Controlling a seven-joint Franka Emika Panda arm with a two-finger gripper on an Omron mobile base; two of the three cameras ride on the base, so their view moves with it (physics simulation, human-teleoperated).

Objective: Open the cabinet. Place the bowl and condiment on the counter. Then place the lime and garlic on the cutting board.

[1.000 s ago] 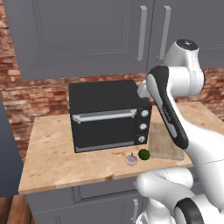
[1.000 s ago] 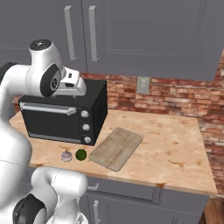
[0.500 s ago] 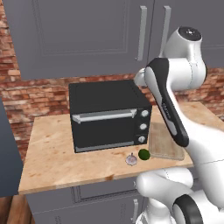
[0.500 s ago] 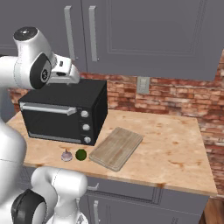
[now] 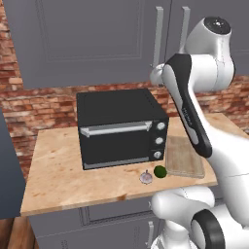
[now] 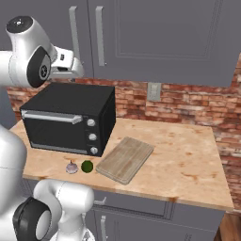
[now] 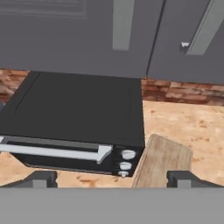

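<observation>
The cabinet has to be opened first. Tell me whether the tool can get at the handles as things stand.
Probably yes. The tool is open and raised above the toaster oven, facing the cabinet doors. Both bar handles hang ahead of it with nothing in between; the doors are shut.

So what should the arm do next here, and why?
Probably lift the open gripper toward a long silver bar handle of the large grey wall cabinet. Its doors look closed, and the small green lime and pale garlic bulb sit on the tan wooden counter beside the light brown cutting board, untouched.
</observation>
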